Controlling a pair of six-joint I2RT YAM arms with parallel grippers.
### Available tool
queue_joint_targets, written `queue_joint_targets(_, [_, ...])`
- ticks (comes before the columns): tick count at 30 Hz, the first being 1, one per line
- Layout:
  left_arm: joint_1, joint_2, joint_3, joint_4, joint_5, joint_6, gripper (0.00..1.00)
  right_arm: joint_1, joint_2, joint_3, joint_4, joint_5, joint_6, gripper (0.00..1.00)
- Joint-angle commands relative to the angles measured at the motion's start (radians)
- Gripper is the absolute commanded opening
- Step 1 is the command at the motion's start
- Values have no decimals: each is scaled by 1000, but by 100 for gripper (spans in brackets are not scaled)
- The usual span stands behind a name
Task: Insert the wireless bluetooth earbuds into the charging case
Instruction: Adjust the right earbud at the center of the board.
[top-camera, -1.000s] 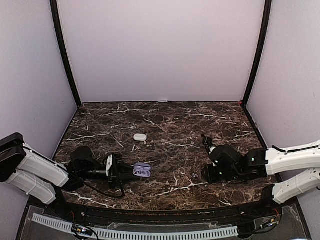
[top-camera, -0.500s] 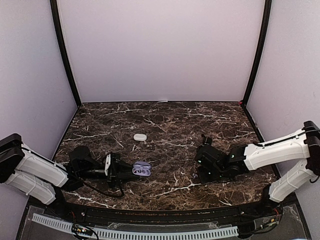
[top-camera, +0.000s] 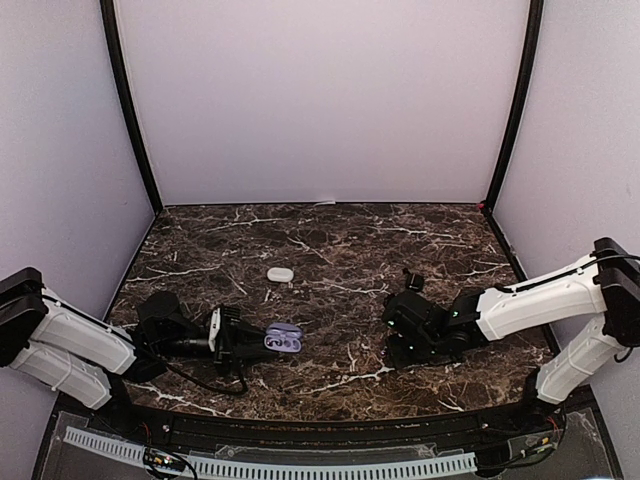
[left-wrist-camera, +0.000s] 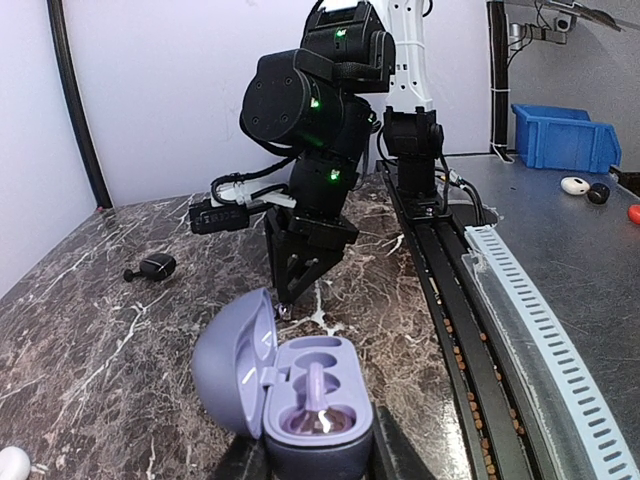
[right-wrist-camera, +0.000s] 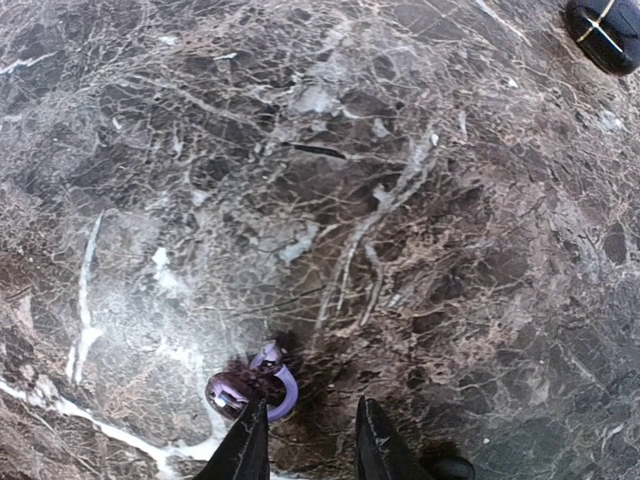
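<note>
My left gripper (top-camera: 240, 340) is shut on the base of the purple charging case (left-wrist-camera: 300, 400), which is held up above the marble with its lid swung open to the left. One purple earbud (left-wrist-camera: 318, 400) sits in a socket of the case. The other purple earbud (right-wrist-camera: 255, 385) lies on the table, seen from the left wrist as a small speck (left-wrist-camera: 284, 311). My right gripper (right-wrist-camera: 310, 412) points down over it with its jaws a little apart. The bud touches the outer tip of the left finger (right-wrist-camera: 245, 445) and is not between the fingers.
A white pebble-shaped case (top-camera: 279, 273) lies farther back near the middle. A small dark object (left-wrist-camera: 155, 266) rests on the marble behind the right gripper, also at the right wrist view's top corner (right-wrist-camera: 603, 30). A black rail (left-wrist-camera: 440, 260) runs along the near table edge.
My right arm has slid left across the table toward the purple case, and its jaws have narrowed slightly. The left gripper and the case have stayed put.
</note>
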Motion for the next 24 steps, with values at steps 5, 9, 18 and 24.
queue_joint_targets(5, [-5, -40, -11, 4, 15, 2, 8, -7, -16, 13, 74, -32, -14, 29])
queue_joint_targets(9, [-5, -49, -13, 1, 13, 4, 8, -7, -39, 3, 87, -33, -12, 29])
queue_joint_targets(18, [-5, -57, -16, -3, 12, 6, 8, -28, -105, -44, 99, -33, 12, 28])
queue_joint_targets(24, [-5, -60, -17, -3, 9, 7, 8, -58, -133, -84, 139, -68, 31, 28])
